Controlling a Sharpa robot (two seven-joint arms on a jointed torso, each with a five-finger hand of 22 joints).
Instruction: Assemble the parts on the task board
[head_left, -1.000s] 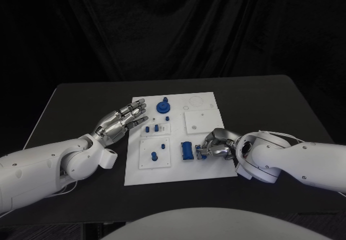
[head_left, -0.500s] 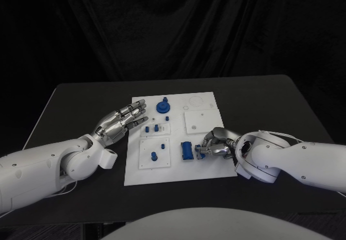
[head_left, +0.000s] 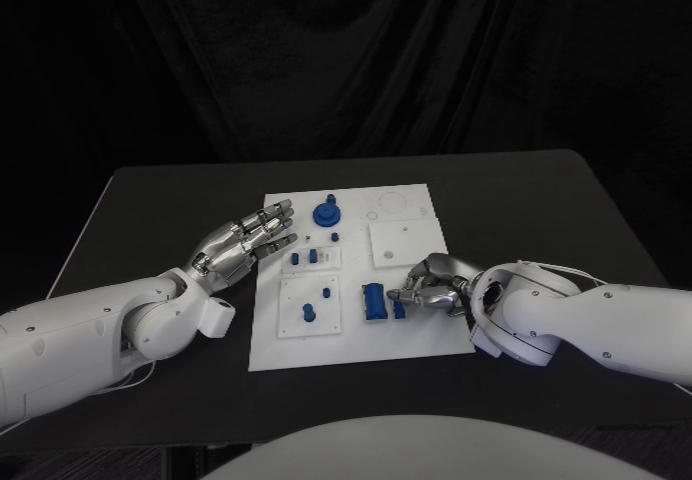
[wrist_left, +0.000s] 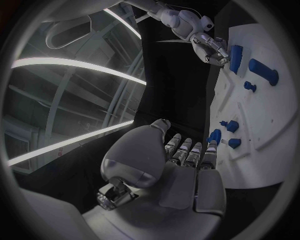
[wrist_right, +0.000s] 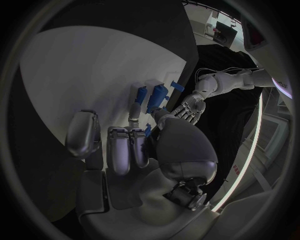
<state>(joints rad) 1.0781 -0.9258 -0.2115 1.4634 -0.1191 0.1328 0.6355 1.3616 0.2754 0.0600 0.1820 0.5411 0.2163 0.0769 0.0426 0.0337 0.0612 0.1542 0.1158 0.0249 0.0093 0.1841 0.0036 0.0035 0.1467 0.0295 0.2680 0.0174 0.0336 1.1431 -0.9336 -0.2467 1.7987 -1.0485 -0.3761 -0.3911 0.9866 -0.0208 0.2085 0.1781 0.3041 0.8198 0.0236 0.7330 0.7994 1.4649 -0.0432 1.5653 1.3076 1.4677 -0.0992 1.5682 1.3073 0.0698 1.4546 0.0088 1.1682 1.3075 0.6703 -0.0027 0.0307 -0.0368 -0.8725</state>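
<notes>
The white task board (head_left: 361, 345) lies mid-table. On it are a blue disc part (head_left: 327, 213), small blue pegs (head_left: 303, 258), a blue peg (head_left: 309, 312) and a blue block (head_left: 374, 299). My right hand (head_left: 430, 286) is low over the board's right side, just right of the block, fingers curled. The right wrist view shows a small blue part (wrist_right: 148, 131) near its fingertips. My left hand (head_left: 245, 241) hovers open, fingers spread, at the board's left edge beside the pegs. The left wrist view shows the left hand (wrist_left: 181, 165) and, farther off, the right hand (wrist_left: 209, 50) by the block (wrist_left: 235, 51).
The board carries raised white square plates (head_left: 401, 243) and a round recess (head_left: 389, 206) at its far right. Black table (head_left: 548, 210) surrounds the board. A white cuff piece (head_left: 216, 320) of my left arm sits close to the board's left edge.
My right hand has barely moved, still beside the blue block. The left hand has not moved.
</notes>
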